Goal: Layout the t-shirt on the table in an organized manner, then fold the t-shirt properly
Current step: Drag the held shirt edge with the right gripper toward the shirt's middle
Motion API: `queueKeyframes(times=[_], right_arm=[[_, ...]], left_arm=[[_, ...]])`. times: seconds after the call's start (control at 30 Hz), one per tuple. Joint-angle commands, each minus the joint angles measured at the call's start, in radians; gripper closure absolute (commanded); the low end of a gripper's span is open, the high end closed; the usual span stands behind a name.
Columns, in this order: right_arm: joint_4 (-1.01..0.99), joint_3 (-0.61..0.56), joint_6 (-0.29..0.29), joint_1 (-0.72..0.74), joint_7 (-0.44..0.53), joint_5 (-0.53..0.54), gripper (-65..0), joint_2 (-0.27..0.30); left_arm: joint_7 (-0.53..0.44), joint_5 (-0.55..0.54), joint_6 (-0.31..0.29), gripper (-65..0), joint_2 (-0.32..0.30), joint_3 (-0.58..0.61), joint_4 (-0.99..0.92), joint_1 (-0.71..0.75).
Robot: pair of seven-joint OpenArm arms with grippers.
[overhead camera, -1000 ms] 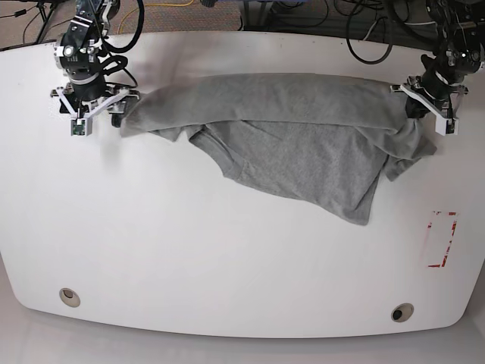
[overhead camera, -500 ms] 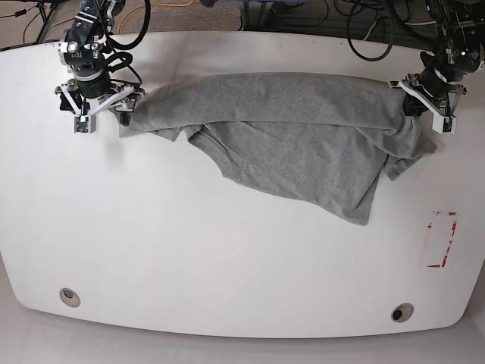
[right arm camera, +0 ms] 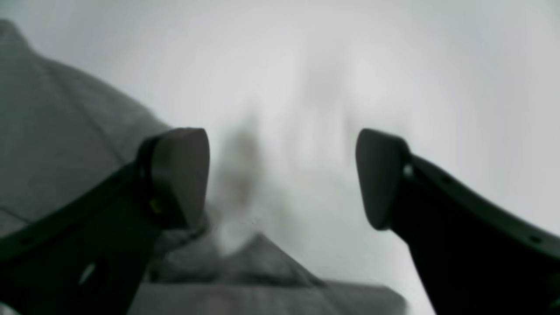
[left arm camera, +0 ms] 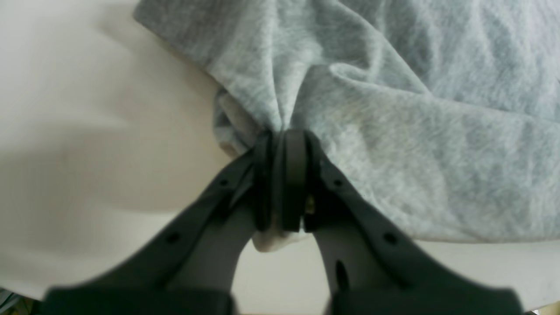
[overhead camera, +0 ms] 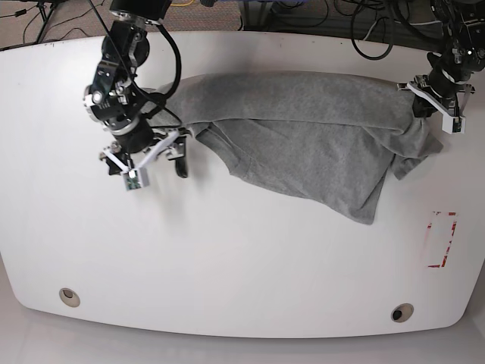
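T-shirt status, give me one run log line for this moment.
t-shirt: bunched, unfolded on table | left gripper: shut on t-shirt edge | right gripper: open, empty, beside the fabric

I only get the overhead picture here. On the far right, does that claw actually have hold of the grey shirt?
Observer: Yes. The left claw is shut on a bunched fold of the t-shirt; its close-up shows cloth squeezed between the pads.
Operator: And the other claw, is it gripping too?
Observer: No. The right claw is open, with nothing between its fingertips.
Operator: Is it touching the shirt at all?
Observer: Its close-up is blurred. Cloth lies beside and below one finger, but I cannot tell whether they touch.
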Motion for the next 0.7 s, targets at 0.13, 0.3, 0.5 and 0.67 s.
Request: queueKeyframes(times=[0.13, 0.3, 0.5, 0.67], right_arm=[[-0.126, -0.153, 0.003, 0.061, 0.01, 0.011, -50.3, 0.004], [-0.252, -0.207, 0.003, 0.121, 0.015, 0.009, -50.3, 0.006], [-0.373, -0.213, 0.003, 0.195, 0.058, 0.009, -50.3, 0.003], [-0.456, -0.214, 0.003, 0.25, 0.087, 0.009, -50.3, 0.003]], left_arm=[[-0.019, -0.01, 0.0, -0.6, -0.013, -0.008, 0.019, -0.002], [-0.019, -0.01, 0.0, -0.6, -0.013, -0.006, 0.019, -0.002], [-0.019, -0.01, 0.0, -0.6, -0.013, -0.006, 0.019, -0.002], [-0.019, -0.01, 0.0, -0.6, -0.013, -0.006, 0.019, -0.002]])
